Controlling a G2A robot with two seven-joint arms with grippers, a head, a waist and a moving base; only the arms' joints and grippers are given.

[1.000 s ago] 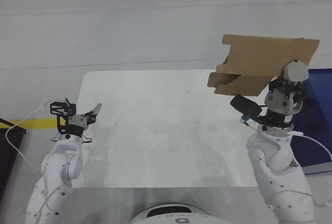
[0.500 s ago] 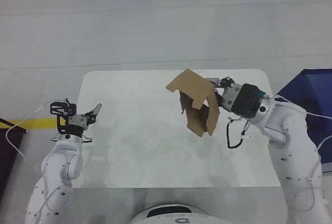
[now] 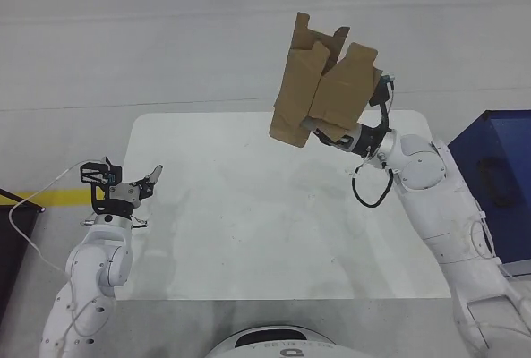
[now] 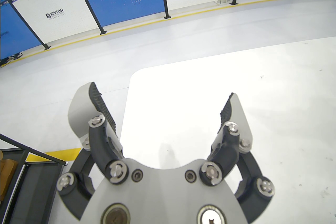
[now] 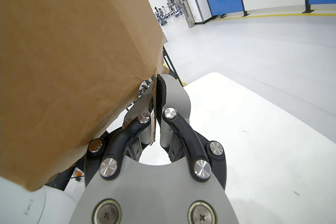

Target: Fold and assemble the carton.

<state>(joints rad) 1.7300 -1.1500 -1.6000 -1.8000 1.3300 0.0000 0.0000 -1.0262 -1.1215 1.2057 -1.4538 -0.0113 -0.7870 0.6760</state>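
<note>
White table (image 3: 247,224) takes the ctr of the top view.

Brown carton (image 3: 323,80), already opened into a hollow box shape, hangs in the air at upper ctr-right of that frame. It's over the table's far edge & partly past it, w/ no part on the tabletop. Long axis runs roughly top-to-bottom of frame w/ a slight lean, flaps at the upper end.

Right gripper (image 5: 157,93) has the carton by its lower end. Jaws are pressed together on a thin cardboard edge, w/ the main panel rising beside the wrist.

Left gripper (image 4: 161,96) sits mid-left of the top view, by the table's left edge. Fingers are spread w/ nothing btwn them, & bare tabletop lies ahead of them.

Key relation: carton lies up & to the right of the left gripper in frame, well apart from it. So the right arm is the near one & alone carries it.

Prob. next: carton has to come down & left toward table ctr, long axis laid across, so the left gripper can get at a free panel. W/ only a one-edge pinch, the carton may swing or sag on the way.
</note>
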